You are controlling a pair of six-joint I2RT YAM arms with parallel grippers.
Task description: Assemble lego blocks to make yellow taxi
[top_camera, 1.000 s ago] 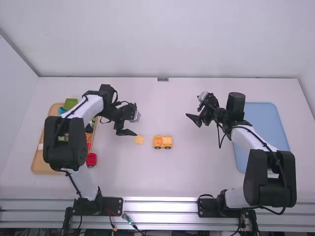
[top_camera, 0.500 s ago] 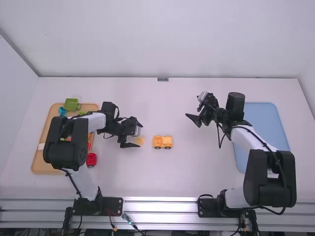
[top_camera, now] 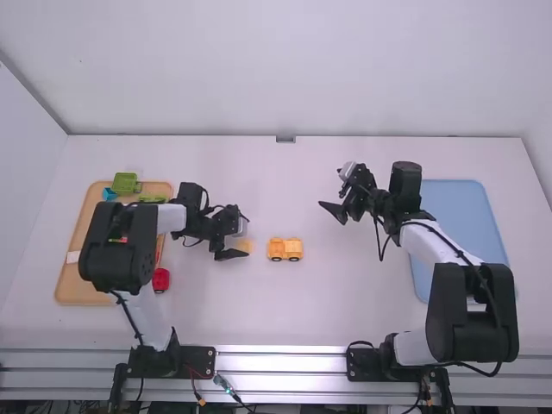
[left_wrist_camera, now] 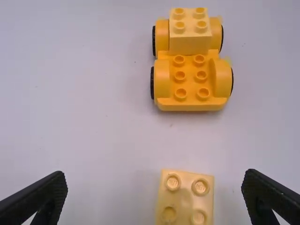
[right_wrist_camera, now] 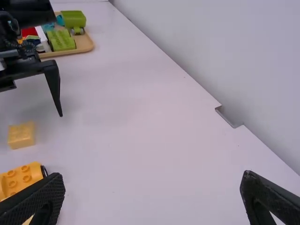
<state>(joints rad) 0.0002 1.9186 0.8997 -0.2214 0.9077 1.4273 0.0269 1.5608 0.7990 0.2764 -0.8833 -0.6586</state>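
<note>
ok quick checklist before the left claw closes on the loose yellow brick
1. Left claw open: ok, fingers wide apart
2. Loose yellow brick studs up: ok
3. Brick centred between the fingers: not ok, it sits nearer one finger in the left wrist view
4. Claw low enough to grip: cannot tell
5. Yellow car base upright with free studs: ok, the mounted brick covers only one end
6. Right claw out of the way: ok

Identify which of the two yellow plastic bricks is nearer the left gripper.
The loose yellow brick, on the white table; the other brick sits on the yellow wheeled base.
</note>
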